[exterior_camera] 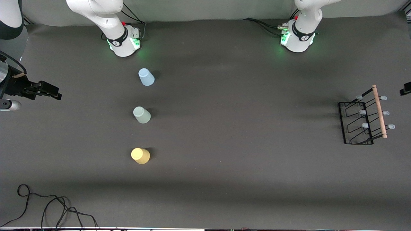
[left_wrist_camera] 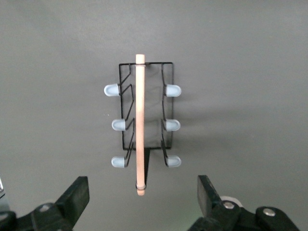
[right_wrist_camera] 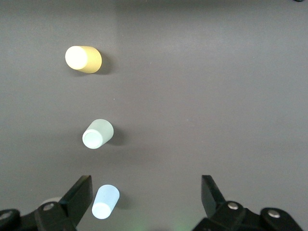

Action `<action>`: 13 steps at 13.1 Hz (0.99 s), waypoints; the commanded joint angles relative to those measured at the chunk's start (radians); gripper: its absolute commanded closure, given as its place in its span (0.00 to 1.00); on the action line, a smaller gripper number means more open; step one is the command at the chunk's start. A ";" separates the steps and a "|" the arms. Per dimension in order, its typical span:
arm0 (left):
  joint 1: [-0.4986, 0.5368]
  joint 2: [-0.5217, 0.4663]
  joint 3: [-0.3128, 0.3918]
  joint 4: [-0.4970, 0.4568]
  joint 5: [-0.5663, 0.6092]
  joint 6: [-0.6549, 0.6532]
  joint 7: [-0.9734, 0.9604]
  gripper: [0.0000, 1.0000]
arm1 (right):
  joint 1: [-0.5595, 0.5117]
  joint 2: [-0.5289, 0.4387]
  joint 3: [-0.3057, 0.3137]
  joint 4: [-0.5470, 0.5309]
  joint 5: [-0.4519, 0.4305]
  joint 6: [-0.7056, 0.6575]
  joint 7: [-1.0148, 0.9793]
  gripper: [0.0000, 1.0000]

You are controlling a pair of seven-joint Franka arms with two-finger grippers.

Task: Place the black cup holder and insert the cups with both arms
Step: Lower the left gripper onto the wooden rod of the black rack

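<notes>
cups [exterior_camera: 141,118] in row nr right arm's end, holder [exterior_camera: 362,119] nr left arm's

You have three cups on table: blue cup [exterior_camera: 146,77], mint cup [exterior_camera: 141,115], yellow cup [exterior_camera: 140,156]. One rack [exterior_camera: 364,119]: six blue-tipped prongs, one wooden handle [exterior_camera: 379,111]. Two arms, two green-lit bases. One loose cable [exterior_camera: 48,208].

left gripper [exterior_camera: 406,89]: front view's edge cuts off all but a dark tip, above the rack [exterior_camera: 362,121]
right arm upper links: cut off at the top edge, above its base [exterior_camera: 124,41]
cable [exterior_camera: 48,207]: runs off the bottom edge, nearer the camera than the yellow cup [exterior_camera: 140,156]
</notes>
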 commanded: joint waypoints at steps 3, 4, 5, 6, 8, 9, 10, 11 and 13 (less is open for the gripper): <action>0.024 -0.011 -0.004 -0.277 0.018 0.288 0.020 0.00 | 0.011 -0.013 -0.008 -0.006 -0.018 -0.005 -0.008 0.00; 0.024 0.014 -0.004 -0.277 0.018 0.300 0.020 0.00 | 0.011 -0.013 -0.008 -0.006 -0.018 -0.006 -0.008 0.00; 0.024 0.035 -0.004 -0.277 0.020 0.322 0.020 0.00 | 0.011 -0.013 -0.008 -0.006 -0.018 -0.006 -0.008 0.00; 0.024 0.058 -0.004 -0.278 0.029 0.342 0.022 0.00 | 0.011 -0.013 -0.008 -0.006 -0.018 -0.006 -0.008 0.00; 0.025 0.084 -0.004 -0.277 0.037 0.351 0.027 0.00 | 0.011 -0.013 -0.008 -0.006 -0.018 -0.006 -0.008 0.00; 0.025 0.085 -0.004 -0.277 0.037 0.349 0.028 0.00 | 0.011 -0.013 -0.008 -0.006 -0.018 -0.006 -0.008 0.00; 0.025 0.085 -0.004 -0.278 0.037 0.348 0.028 0.01 | 0.011 -0.013 -0.008 -0.006 -0.018 -0.008 -0.008 0.00; 0.025 0.085 -0.004 -0.278 0.037 0.343 0.028 0.13 | 0.011 -0.013 -0.008 -0.006 -0.018 -0.008 -0.008 0.00; 0.027 0.081 -0.004 -0.277 0.037 0.336 0.031 0.95 | 0.011 -0.013 -0.008 -0.006 -0.018 -0.008 -0.008 0.00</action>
